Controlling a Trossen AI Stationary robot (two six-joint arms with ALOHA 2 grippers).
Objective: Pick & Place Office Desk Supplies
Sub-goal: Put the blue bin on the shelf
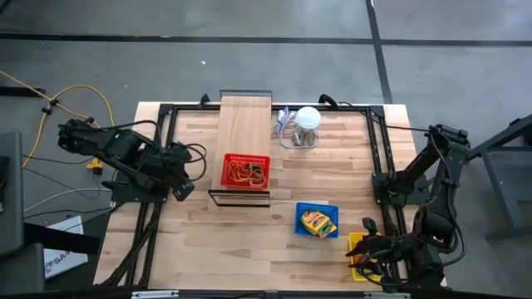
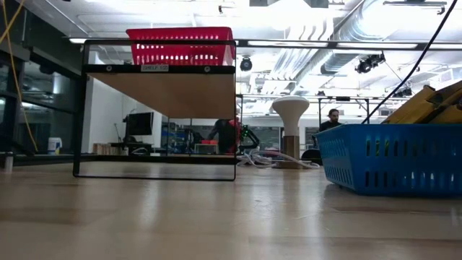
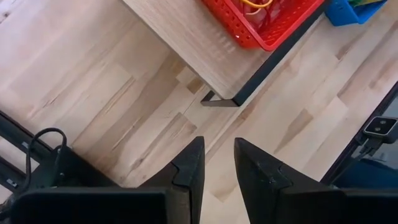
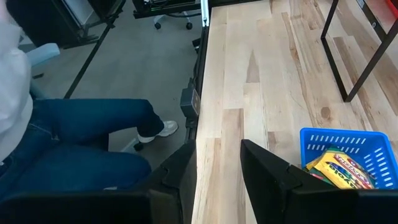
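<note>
your left gripper hovers released beside the red basket. your right gripper hangs released near the blue basket of yellow packs.

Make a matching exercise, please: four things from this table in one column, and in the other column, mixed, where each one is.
Things
1. red basket
2. blue basket
3. white round object
4. yellow bin

Places
A. at the table's right edge, by the right tool
B. on the raised wooden board
C. on the table top, holding yellow printed packs
D. far side of the table, beside the board, with a grey cable

Pairs: 1-B, 2-C, 3-D, 4-A
</note>
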